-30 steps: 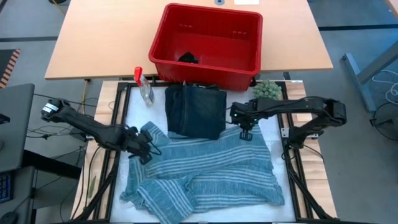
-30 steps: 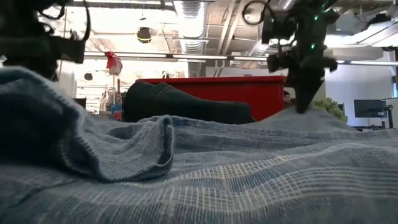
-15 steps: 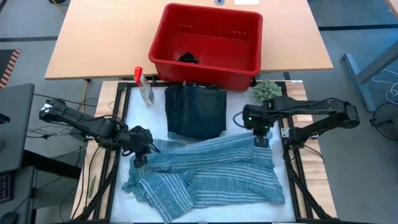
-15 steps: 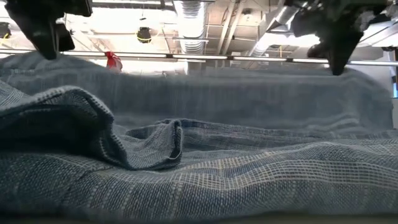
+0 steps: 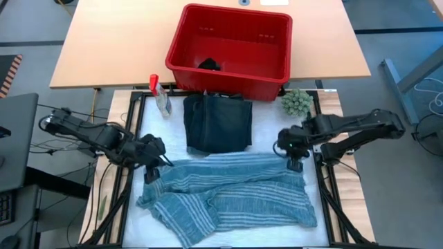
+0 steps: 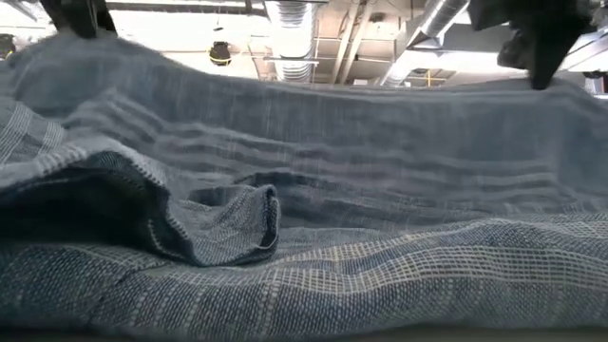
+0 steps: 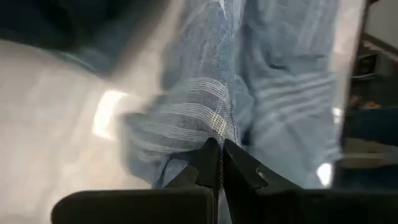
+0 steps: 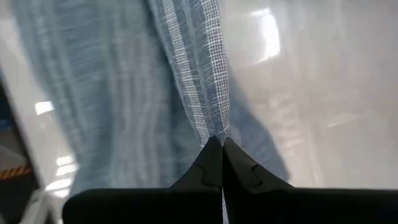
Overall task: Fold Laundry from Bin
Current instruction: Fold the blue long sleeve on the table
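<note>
A light blue striped garment (image 5: 225, 194) lies spread over the white work surface, its far edge lifted between my two grippers. My left gripper (image 5: 154, 164) is shut on its far left corner. My right gripper (image 5: 294, 162) is shut on its far right corner. A dark navy folded garment (image 5: 218, 123) lies flat beyond it, before the red bin (image 5: 230, 50). A black cloth (image 5: 209, 65) lies in the bin. My left gripper pinches the striped garment's far left edge (image 7: 214, 127) between its two fingers, from above. The cloth hangs below the fingers, the rest lying on the table. My right gripper pinches the garment's far right edge (image 8: 214, 127) between its two fingers, from above. The lifted edge (image 6: 313, 90) runs fairly taut between the two grippers.
A small clear spray bottle with a red top (image 5: 160, 95) stands at the far left of the work surface. A fuzzy green ball (image 5: 296, 102) lies at the far right. The wooden table (image 5: 104, 48) carries the bin.
Both grippers have risen, carrying the striped garment's far edge with them. That edge has lifted while the near part of the garment has stayed on the table. The navy garment now lies uncovered.
</note>
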You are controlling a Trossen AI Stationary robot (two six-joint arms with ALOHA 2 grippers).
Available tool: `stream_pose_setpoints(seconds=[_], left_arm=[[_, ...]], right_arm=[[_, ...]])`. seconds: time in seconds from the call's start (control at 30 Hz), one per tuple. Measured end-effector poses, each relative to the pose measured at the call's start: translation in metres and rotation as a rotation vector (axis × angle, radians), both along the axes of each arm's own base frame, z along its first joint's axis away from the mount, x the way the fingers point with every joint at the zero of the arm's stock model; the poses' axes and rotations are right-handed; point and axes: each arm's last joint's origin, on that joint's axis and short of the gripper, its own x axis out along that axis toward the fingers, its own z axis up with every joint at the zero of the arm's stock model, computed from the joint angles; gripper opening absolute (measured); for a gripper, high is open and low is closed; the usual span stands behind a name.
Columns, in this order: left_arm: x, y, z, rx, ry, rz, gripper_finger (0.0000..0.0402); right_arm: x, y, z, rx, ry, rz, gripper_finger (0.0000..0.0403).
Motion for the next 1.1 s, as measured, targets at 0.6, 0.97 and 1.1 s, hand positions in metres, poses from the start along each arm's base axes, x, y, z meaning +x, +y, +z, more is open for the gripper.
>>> stream_pose_setpoints(seconds=[0.6,0.97,1.1], left_arm=[[0.03,-0.109,-0.06,-0.137,0.238,-0.146,0.0],[0.042,-0.126,-0.083,-0.192,0.339,-0.191,0.0],[0.043,-0.127,-0.082,-0.209,0.334,-0.169,0.0]], right_arm=[[0.015,0.129,-0.054,0.034,0.142,0.08,0.0026],[0.029,0.133,-0.062,0.237,0.231,0.133,0.0157],[0.03,0.118,-0.03,0.337,0.019,0.139,0.0205]])
